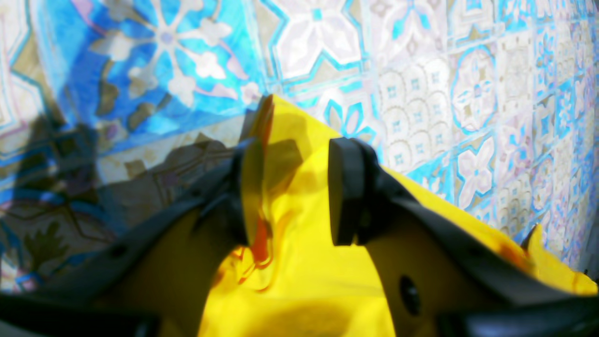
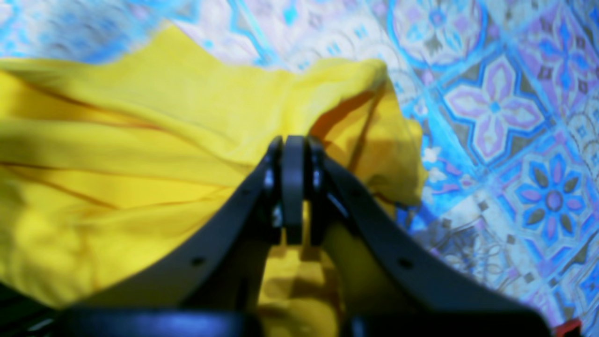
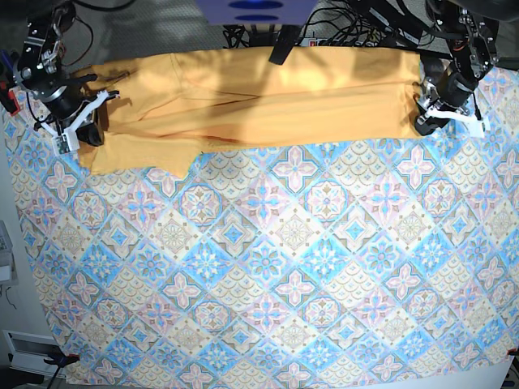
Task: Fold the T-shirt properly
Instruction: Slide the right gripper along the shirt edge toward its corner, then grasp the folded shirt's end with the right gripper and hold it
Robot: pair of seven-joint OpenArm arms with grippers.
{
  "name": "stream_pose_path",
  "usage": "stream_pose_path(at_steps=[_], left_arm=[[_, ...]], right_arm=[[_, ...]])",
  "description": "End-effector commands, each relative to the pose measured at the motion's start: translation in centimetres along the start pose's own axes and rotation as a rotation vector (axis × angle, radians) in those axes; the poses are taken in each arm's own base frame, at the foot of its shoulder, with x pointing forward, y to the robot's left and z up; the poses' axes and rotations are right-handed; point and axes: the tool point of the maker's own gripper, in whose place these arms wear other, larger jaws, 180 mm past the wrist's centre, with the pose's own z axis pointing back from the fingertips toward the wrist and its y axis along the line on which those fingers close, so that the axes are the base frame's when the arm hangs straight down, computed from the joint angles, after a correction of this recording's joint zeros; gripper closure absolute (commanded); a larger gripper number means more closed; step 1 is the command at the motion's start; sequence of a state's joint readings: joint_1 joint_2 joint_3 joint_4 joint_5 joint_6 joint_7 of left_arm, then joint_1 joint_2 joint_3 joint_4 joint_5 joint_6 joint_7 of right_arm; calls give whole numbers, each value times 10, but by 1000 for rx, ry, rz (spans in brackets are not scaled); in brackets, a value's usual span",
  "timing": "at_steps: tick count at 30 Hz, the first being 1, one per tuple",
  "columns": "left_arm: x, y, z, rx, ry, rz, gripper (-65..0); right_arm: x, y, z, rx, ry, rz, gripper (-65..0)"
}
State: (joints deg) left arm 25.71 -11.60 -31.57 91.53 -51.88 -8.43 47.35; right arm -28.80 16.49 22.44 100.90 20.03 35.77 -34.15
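tablecloth (image 3: 268,267) covers whole table. t-shirt (image 3: 268,101) lies as long folded band along far edge. right gripper (image 2: 294,187) pinched tight on shirt's wrinkled end. left gripper (image 1: 292,187) at opposite end, jaws parted, cloth between, not clamped.

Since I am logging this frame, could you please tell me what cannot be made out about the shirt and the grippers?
- Pale yellow-orange cloth T-shirt: its dark lettering shows in no view; folds may hide it.
- Far hem: base view, crossed by a black mount.
- Left gripper: jaws apart with cloth between; whether they pinch it is unclear.
- Right gripper: pads together; blur hides whether cloth is caught.
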Motion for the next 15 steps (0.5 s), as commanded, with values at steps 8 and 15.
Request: stream_pose_path(at_steps=[8,15], left_arm=[[11,-3,3,-13,-27,-14,-231],[5,5,-1,1,-10,7,-231]], right_arm=[[-6,-20,23,-48,-5,-22,-4],[-14,-14,25,-11,22,7,-4]])
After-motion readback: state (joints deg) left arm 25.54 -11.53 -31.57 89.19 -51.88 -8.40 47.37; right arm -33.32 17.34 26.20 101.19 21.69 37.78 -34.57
